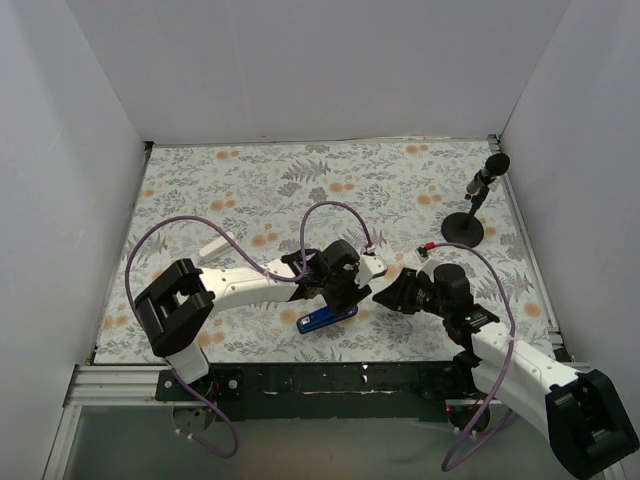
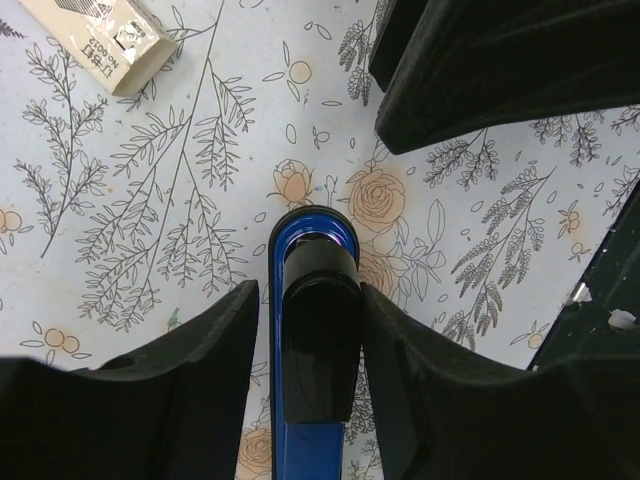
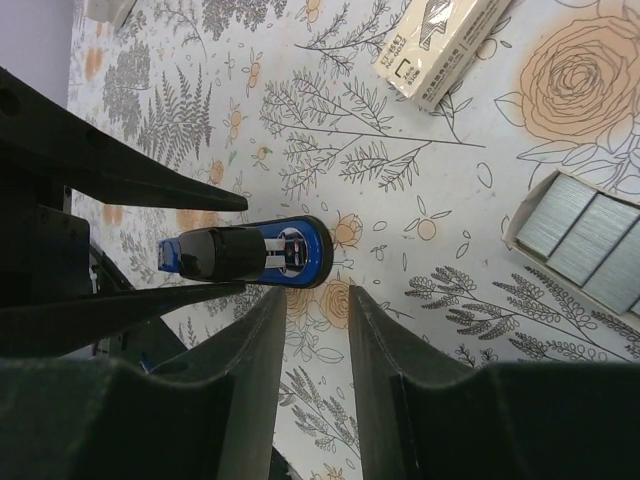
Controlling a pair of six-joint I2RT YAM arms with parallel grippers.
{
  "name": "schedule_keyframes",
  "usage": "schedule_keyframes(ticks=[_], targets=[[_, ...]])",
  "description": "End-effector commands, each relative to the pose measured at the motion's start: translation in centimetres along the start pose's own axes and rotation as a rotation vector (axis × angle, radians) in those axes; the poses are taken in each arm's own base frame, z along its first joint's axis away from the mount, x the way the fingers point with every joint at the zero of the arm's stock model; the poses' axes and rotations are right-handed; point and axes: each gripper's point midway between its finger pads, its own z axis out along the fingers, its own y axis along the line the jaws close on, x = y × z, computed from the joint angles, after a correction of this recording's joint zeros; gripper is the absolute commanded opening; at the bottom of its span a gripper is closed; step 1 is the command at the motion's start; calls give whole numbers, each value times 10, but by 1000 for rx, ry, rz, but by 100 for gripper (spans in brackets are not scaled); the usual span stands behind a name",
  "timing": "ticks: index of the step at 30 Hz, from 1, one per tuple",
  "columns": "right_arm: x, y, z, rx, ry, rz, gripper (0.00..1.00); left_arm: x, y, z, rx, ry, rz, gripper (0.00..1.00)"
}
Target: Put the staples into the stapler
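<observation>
The stapler point(image 1: 327, 319) is seen lying flat near the front edge of the flowered table point(image 1: 250, 190). It is straddled by the left gripper point(image 2: 310, 290), whose fingers point(image 2: 200, 380) are set close along both its sides; whether it is truly clamped cannot be told. To the right of the stapler, the right gripper point(image 3: 315, 300) is held with jaws parted and nothing between them. The staples point(image 3: 590, 245) are seen as grey strips in an open carton, well apart from the stapler.
</observation>
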Motion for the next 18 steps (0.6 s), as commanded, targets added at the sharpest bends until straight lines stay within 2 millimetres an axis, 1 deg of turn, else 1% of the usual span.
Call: schedule_keyframes(ticks=[1, 2, 4, 5, 6, 8, 9, 11, 12, 14, 15, 17, 18], targets=[[-5, 16, 7, -80, -25, 2, 38, -1, -7, -1, 35, -9, 16, 37], [-3, 16, 8, -82, -18, 5, 38, 0, -9, -2, 42, -8, 17, 35], [1, 16, 11, -84, -1, 17, 38, 1, -10, -3, 51, -13, 21, 28], [1, 18, 13, -93, -3, 15, 38, 2, -12, -5, 58, -17, 21, 18], [4, 18, 15, -93, 9, 25, 38, 0, -13, -5, 65, -28, 25, 15], [3, 21, 17, -111, 4, 25, 37, -4, -17, -10, 84, -54, 33, 14], [8, 20, 19, -110, 19, 30, 37, -3, -18, -10, 87, -60, 36, 12], [9, 21, 21, -114, 21, 33, 36, -4, -18, -13, 89, -79, 36, 8], [11, 21, 23, -113, 28, 36, 34, -7, -19, -15, 89, -95, 41, 4], [12, 21, 26, -110, 34, 41, 33, -8, -19, -17, 88, -107, 40, 4], [15, 19, 28, -102, 47, 45, 33, -13, -19, -20, 86, -131, 44, 1], [16, 18, 31, -93, 49, 49, 31, -12, -20, -22, 86, -145, 42, 1], [18, 18, 32, -96, 55, 52, 27, -16, -19, -23, 83, -166, 42, 0]])
